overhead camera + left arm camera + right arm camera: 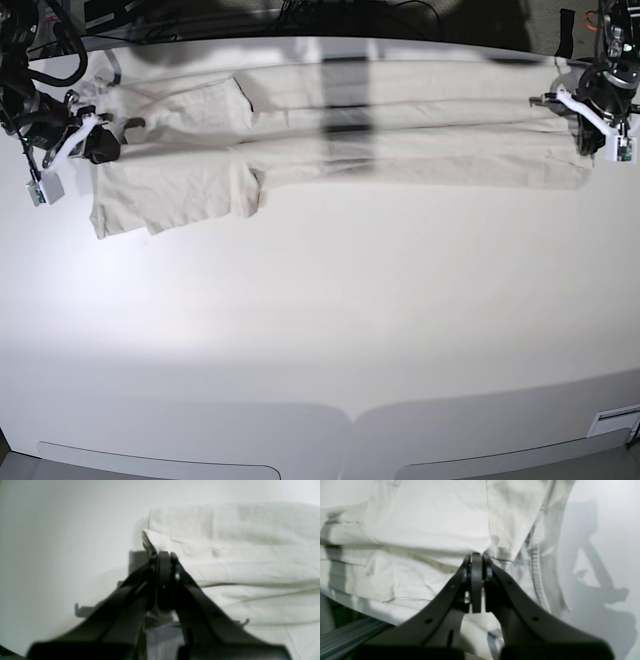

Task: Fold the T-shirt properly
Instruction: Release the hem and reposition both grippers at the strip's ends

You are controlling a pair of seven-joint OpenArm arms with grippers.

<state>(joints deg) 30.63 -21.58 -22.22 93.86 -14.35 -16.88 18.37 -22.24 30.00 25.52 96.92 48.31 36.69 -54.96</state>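
The pale beige T-shirt [400, 130] lies stretched in a long band across the far part of the white table [320, 330], sleeve and shoulder part at the left. My left gripper [587, 138] is at the shirt's right end. In the left wrist view the left gripper [160, 554] is shut on a corner of the T-shirt [250, 555], a tip of fabric sticking out past the fingers. My right gripper [98, 148] is at the shirt's left end. In the right wrist view the right gripper [476, 555] is shut on a fold of the T-shirt [420, 530] beside the ribbed collar [536, 575].
A dark shadow band [345, 100] crosses the middle of the shirt. Black cables and gear [250, 15] run behind the table's far edge. A metal rail [345, 635] shows below the table edge in the right wrist view. White tabletop spreads toward the near edge [350, 415].
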